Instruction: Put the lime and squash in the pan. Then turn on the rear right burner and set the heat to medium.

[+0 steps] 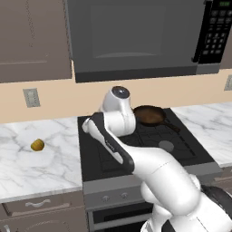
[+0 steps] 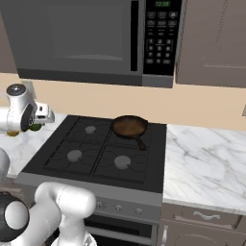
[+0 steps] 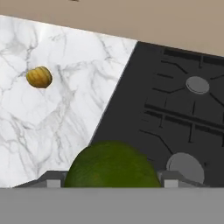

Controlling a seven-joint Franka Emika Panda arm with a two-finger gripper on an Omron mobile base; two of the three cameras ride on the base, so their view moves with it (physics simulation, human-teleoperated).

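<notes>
- Pinching the lime (image 3: 111,164) between the two fingertips of the pincer (image 3: 109,180), the green ball sitting right at the tips in the hand view.
- Carrying the lime in the air near the stove's (image 2: 149,175) left edge, where black top meets marble worktop (image 3: 52,127).
- Peeking out as a green sliver (image 2: 34,127) beside the hand in the right base view.
- Lying alone on the left worktop (image 1: 41,167): the squash (image 1: 37,145), well apart from the pincer, also showing up and to the left (image 3: 39,77) in the hand view.
- Sitting on the rear right burner: the pan (image 2: 129,126), handle pointing forward and right, far across the stove from the lime.
</notes>
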